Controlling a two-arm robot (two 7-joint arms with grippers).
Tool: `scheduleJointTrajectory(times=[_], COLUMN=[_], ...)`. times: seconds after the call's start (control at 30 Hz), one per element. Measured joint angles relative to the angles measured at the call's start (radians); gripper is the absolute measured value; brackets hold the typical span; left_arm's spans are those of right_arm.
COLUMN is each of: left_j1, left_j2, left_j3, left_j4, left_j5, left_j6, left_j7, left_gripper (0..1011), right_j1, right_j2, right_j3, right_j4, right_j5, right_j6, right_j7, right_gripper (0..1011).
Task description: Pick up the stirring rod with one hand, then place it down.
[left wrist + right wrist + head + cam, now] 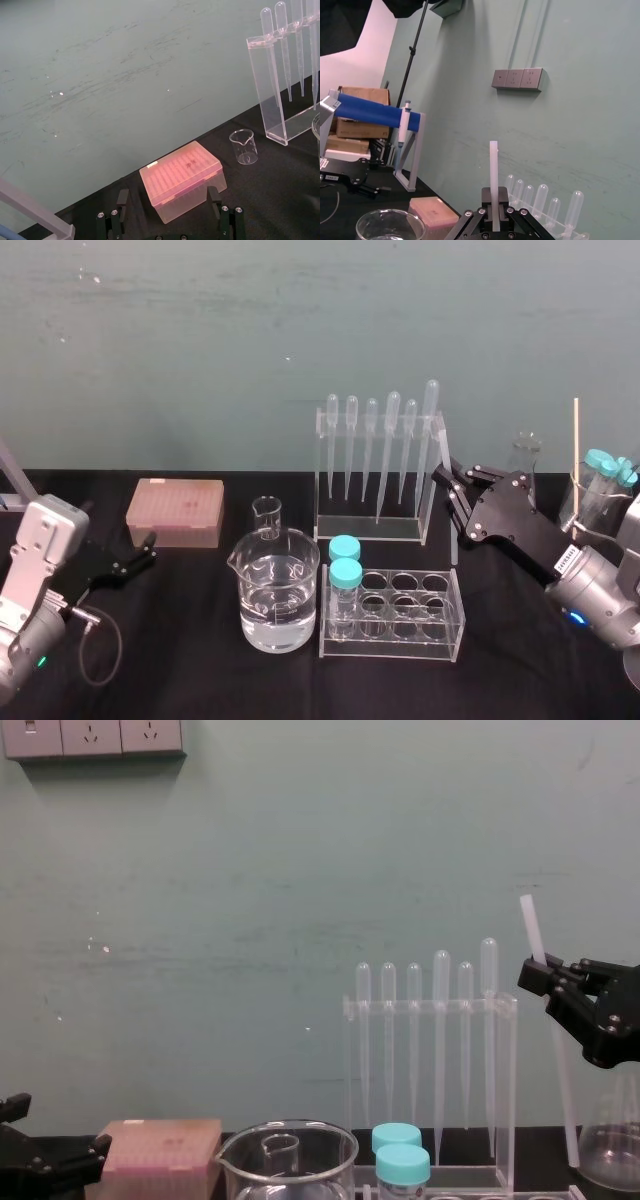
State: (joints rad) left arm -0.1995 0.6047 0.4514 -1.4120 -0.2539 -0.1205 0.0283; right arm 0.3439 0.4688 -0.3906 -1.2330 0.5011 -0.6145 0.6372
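The right gripper [448, 485] sits right of centre in the head view, reaching in from the lower right, its two black jaws closed on the rod [449, 530] a little above the rod's middle. The rod stands nearly upright, leaning slightly, just right of the pipette rack [370, 532] and above the right rear corner of the tube rack [455, 612]. In the chest view it runs from the upper right of the frame down toward the lower right edge, with its flat-cut top above the jaws; I cannot tell whether its lower end touches the table. The right wrist view shows the rod rising straight up from between the clamped fingers at bottom centre. The left gripper [140, 560] rests low at the left of the head view, close to the table and just left of the pink box [175, 510]. Its jaws stand wide apart and hold nothing. A beaker [275, 590] of clear liquid stands at lower centre, between the box and the tube rack.
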Motion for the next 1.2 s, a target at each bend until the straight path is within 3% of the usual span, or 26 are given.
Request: scheduleJointTrajectory(times=[1.2], left_j1=[0.000], left_j2=[0.000], left_j3=[0.000], left_j4=[0.000], left_j5=[0.000], left_j6=[0.000], left_j7=[0.000], left_gripper=[1000], right_j1=[0.000], right_j2=[0.000], right_j3=[0.000], right_j4=[0.000], right_j5=[0.000], right_j6=[0.000], right_j7=[0.000], right_gripper=[68])
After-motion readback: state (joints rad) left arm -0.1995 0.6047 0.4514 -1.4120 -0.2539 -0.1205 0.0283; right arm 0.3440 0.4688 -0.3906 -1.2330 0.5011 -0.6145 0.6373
